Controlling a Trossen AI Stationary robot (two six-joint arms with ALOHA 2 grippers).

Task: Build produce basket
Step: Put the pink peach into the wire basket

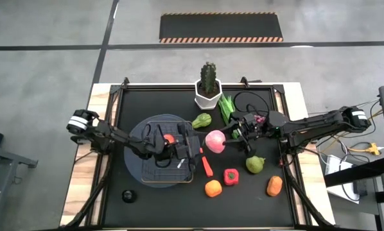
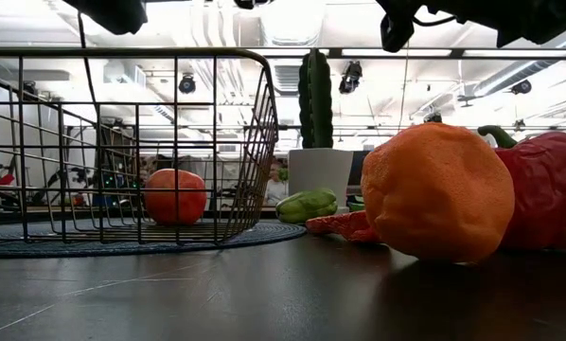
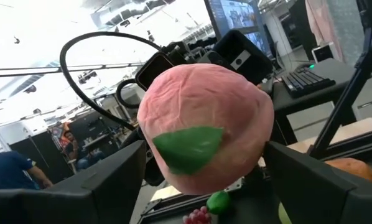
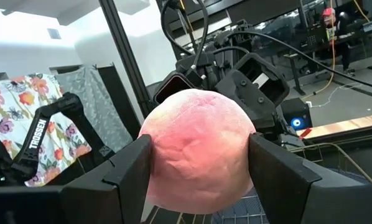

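Gripping the pink peach (image 1: 216, 141) at mid-frame, aloft, with left gripper (image 1: 200, 146) and right gripper (image 1: 230, 135), just right of the basket (image 1: 140, 174). Seeing none of it in the low view. Pinching its widest girth in both wrist views; judging it light, smooth, slightly yielding, so squeezing gently.

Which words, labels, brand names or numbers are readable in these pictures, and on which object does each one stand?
"TROSSEN": white letters running along a dark arm link, seen in the right wrist view beside a flowered cloth.
Monitor in the room behind, left wrist view: something shows on the screen, but it is too small to read.
Nothing else is readable; the produce, the basket and the white pot carry no text.
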